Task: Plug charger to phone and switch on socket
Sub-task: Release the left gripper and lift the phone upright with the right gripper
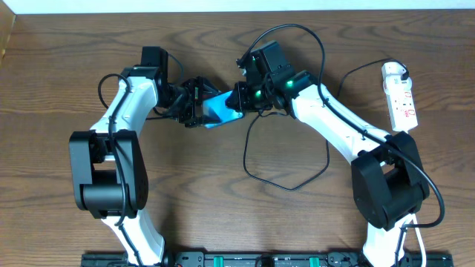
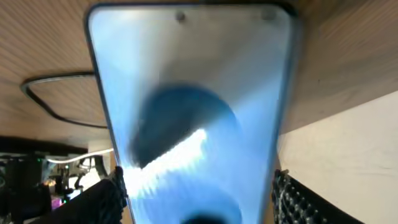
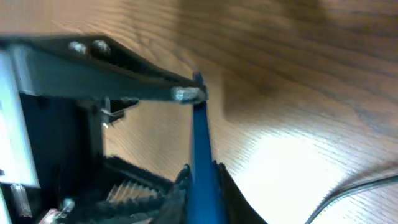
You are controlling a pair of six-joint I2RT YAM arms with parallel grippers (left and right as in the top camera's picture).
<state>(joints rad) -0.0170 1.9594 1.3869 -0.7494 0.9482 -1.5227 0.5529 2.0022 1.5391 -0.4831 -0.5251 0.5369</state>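
Left jaws spread wide, clamped across the sides of the phone (image 2: 193, 112). Right jaws fully shut at the phone's end edge. A small metal tip shows there, and they seem to pinch the phone. Looks like a regrasp: right jaws hold the phone's end so the left can let go. Phone is slim with a dark frame and bright blue screen, over mid counter (image 1: 223, 222). Charger (image 1: 246, 156) cable loops near phone; socket (image 1: 401, 96) well apart from phone.

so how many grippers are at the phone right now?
2. The left gripper clamps the phone across its sides; the right gripper, shut, sits at the phone's opposite end, and seems to pinch it.
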